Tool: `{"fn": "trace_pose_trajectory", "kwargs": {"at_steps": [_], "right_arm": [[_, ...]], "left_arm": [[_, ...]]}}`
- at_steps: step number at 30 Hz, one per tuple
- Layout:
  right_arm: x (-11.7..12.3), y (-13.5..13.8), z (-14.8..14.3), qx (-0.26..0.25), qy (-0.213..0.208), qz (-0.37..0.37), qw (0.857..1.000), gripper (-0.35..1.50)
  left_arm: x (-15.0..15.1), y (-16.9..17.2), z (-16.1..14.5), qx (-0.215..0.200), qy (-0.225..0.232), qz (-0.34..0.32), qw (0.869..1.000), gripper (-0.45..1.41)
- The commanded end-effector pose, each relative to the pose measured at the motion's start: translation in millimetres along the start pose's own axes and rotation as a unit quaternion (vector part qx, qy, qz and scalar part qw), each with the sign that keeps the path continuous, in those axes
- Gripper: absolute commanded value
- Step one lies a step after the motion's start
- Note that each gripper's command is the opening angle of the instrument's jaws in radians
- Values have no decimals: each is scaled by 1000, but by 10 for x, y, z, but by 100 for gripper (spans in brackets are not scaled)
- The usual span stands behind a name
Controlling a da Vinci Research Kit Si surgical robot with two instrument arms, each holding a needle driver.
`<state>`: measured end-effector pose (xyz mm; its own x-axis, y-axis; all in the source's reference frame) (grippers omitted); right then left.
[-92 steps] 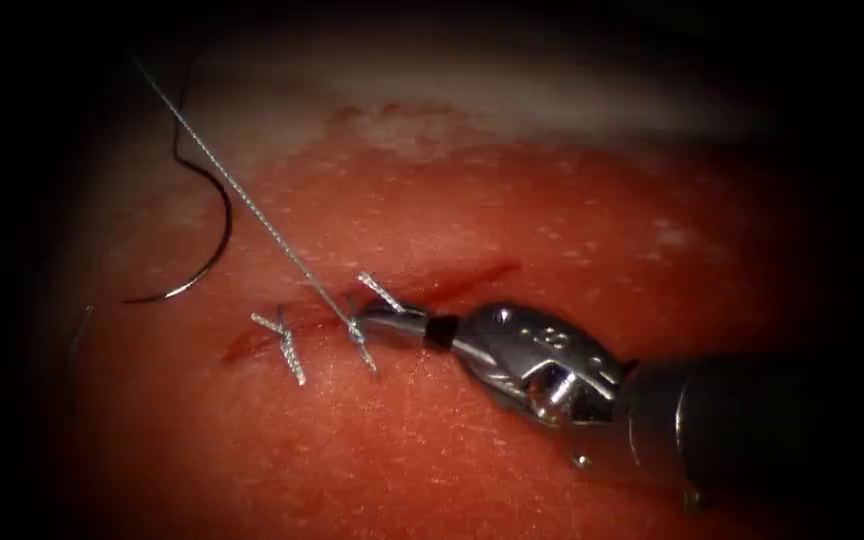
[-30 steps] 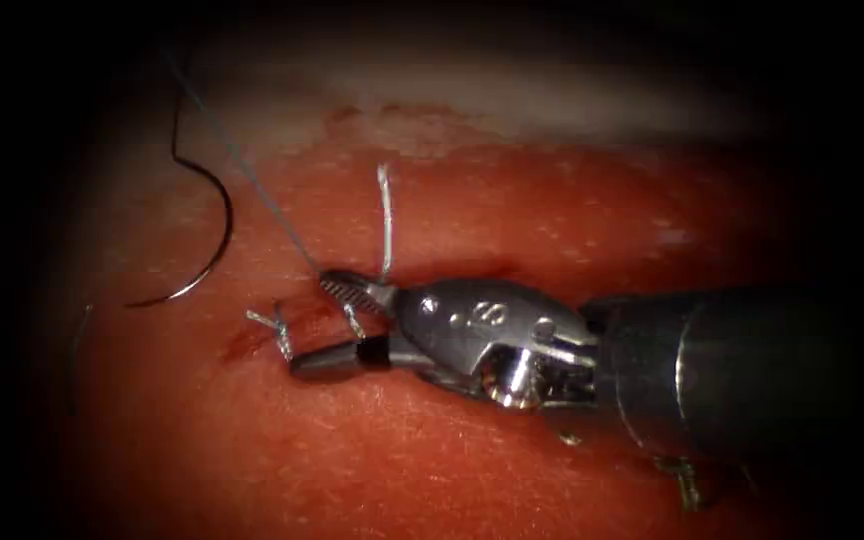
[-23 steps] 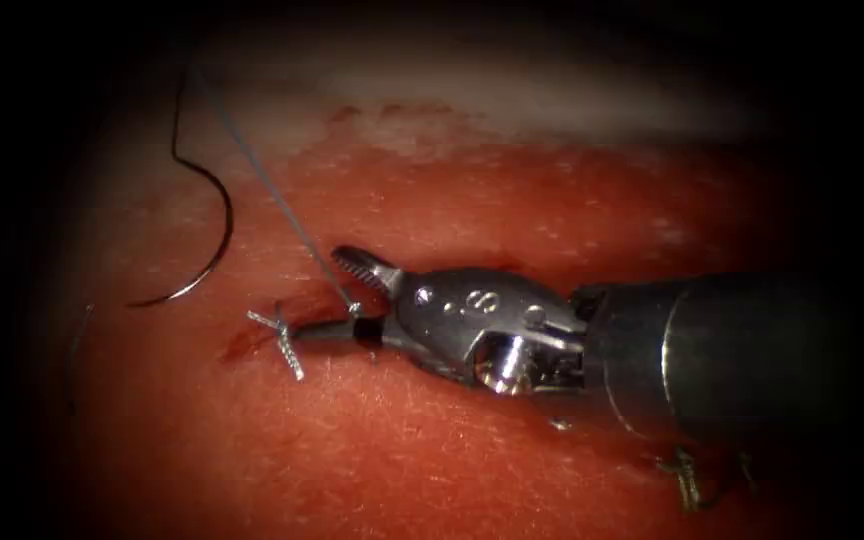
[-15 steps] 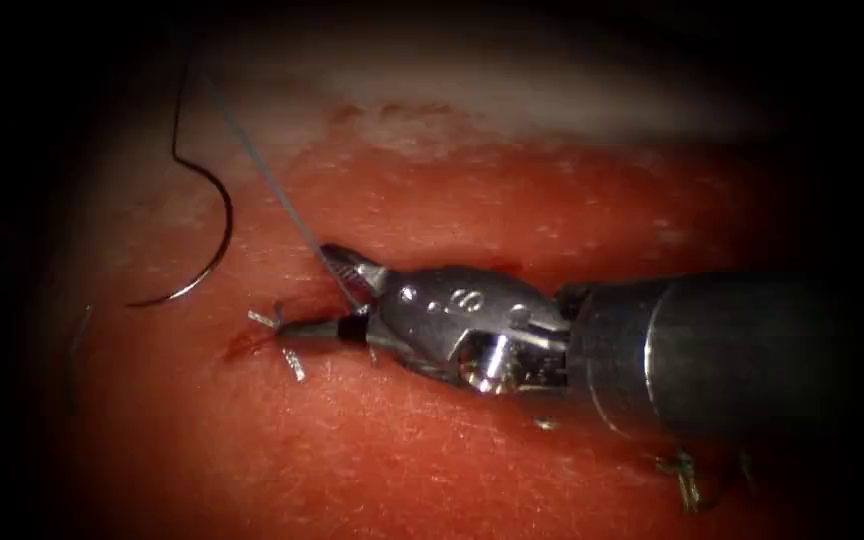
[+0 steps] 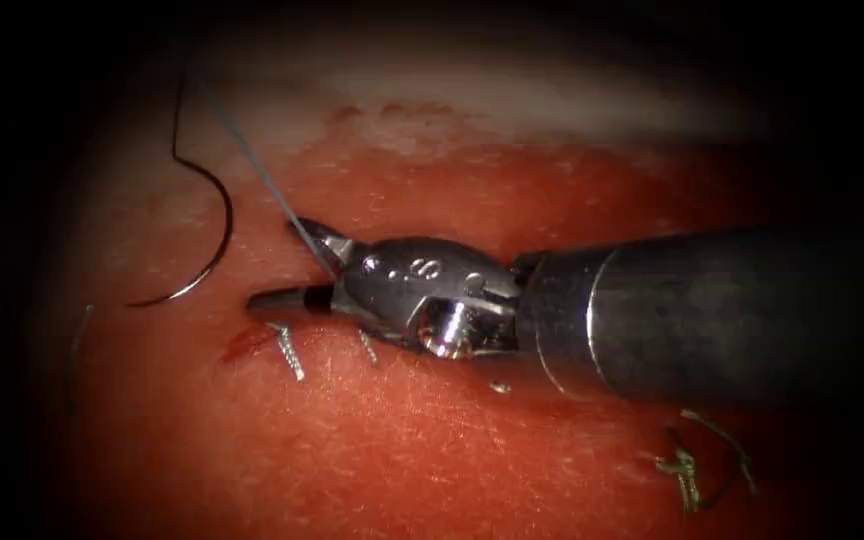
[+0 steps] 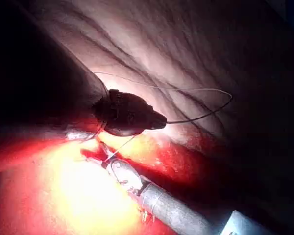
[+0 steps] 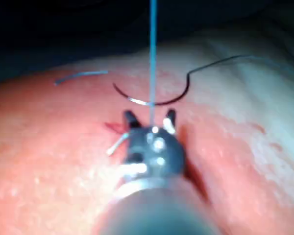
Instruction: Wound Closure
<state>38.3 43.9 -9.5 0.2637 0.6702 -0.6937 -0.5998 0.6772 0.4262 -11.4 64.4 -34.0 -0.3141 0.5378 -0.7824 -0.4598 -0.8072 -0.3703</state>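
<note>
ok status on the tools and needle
Right tool jaws open astride taut thread, holding nothing. Needle lies free on tissue, left of cut. Left tool dark, unclear.

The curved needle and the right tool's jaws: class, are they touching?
Apart. In the endoscope view the needle lies free on the tissue left of the cut, with bare tissue between it and the right tool, whose open jaws straddle the thread.

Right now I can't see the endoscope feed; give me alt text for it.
The right tool, coming from the right, has its jaws open around a taut thread over the cut, holding nothing. The needle lies free on the tissue to the left; short cut ends stick out below the jaws.
</note>
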Motion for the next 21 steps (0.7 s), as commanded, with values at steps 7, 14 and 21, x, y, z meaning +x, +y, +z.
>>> {"fn": "trace_pose_trajectory", "kwargs": {"at_steps": [7,14,21], "right_arm": [[-10,-10,12,74,-3,-9,997,36],[-7,-17,15,75,-14,-18,997,-35],[-5,3,2,54,-3,-23,998,126]], "left_arm": [[-2,1,6,0,-1,-1,1000,-35],[-1,7,4,-1,-1,-2,1000,-35],[5,5,3,-1,3,-5,1000,-35]]}}
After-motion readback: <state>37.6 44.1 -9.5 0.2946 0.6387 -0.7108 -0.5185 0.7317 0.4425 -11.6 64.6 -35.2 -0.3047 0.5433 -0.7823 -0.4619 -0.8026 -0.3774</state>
